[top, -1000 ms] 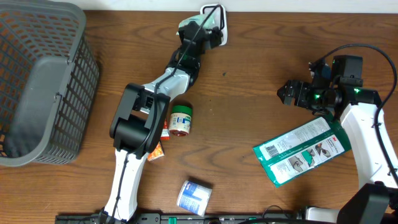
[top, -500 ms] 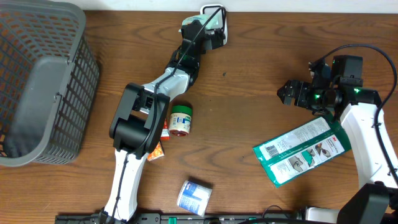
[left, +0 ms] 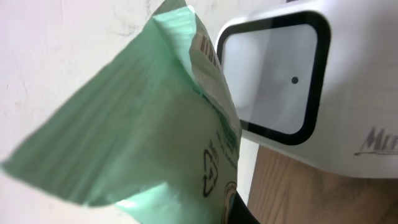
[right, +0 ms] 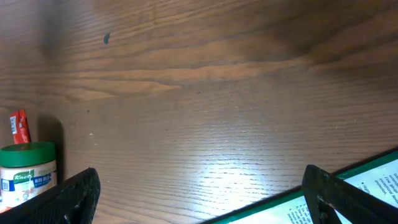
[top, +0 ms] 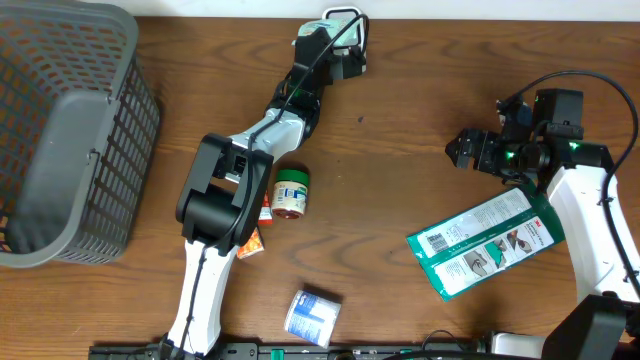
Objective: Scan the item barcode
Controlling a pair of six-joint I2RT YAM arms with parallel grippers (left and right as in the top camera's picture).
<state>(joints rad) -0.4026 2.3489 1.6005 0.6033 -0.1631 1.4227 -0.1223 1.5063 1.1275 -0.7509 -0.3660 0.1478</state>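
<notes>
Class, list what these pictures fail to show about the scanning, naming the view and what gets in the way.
- Barcode on the green packet: left wrist view, only a sliver of bars shows at the top edge.
- Scanner lettering: left wrist view, cut off by the right edge.
- Left gripper fingers: overhead, too small; left wrist view, the packet covers them.
- Red packet: overhead, mostly under the left arm.

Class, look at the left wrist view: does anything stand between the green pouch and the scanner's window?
Nothing visible does. The left gripper, shut on the green pouch, holds it right beside the scanner window, with the pouch's barcode at the edge nearest the glass and no object between them.
</notes>
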